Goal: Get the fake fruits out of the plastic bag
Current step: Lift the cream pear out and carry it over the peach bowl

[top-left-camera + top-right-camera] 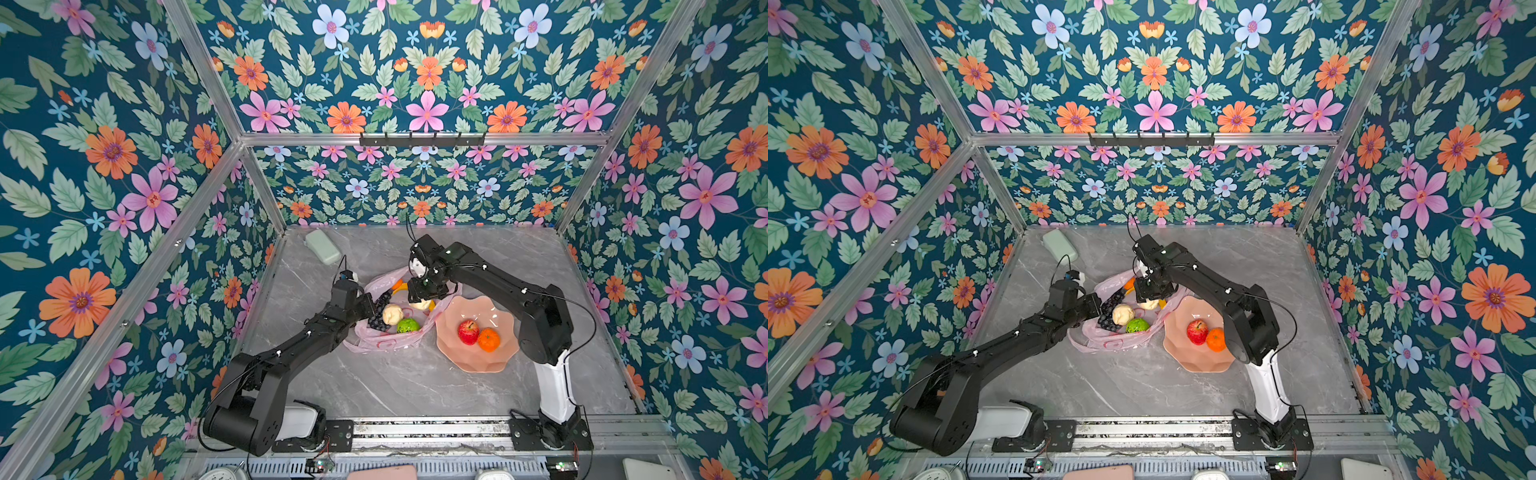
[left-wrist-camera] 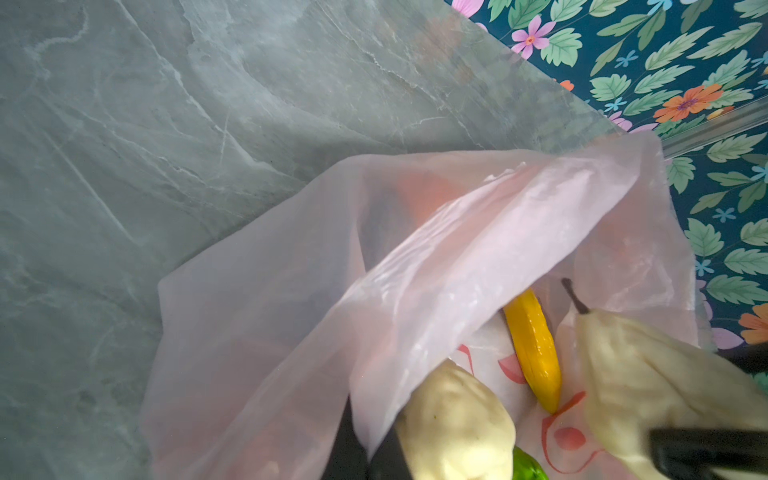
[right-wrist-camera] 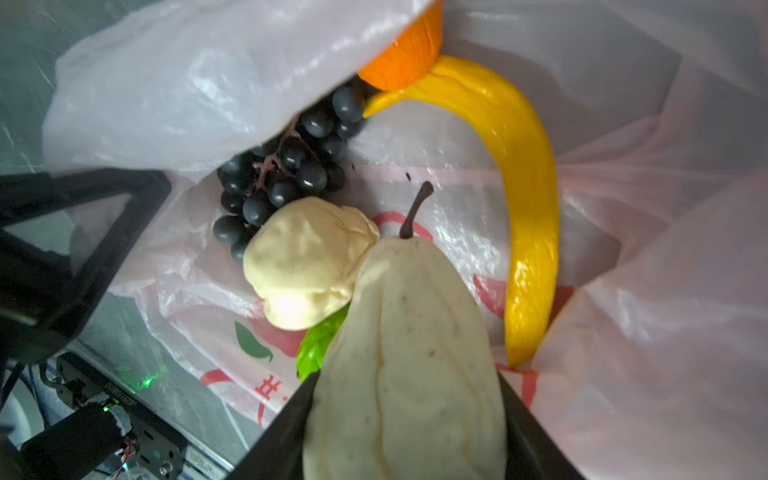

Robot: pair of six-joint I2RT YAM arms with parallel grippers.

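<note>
Gripping cream pear piece (image 3: 409,324) with right gripper (image 3: 405,386), inside plastic bag (image 1: 390,341), mid-tabletop (image 1: 415,386). Pinching bag rim with left gripper (image 1: 372,302), fully closed.

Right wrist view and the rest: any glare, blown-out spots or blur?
Right wrist view: blown-out patch on the round cream fruit, glare streaks on the banana, near fold of the bag soft. Left wrist view: pear blurred at the frame edge. In a top view: small glints on the bowl.
</note>
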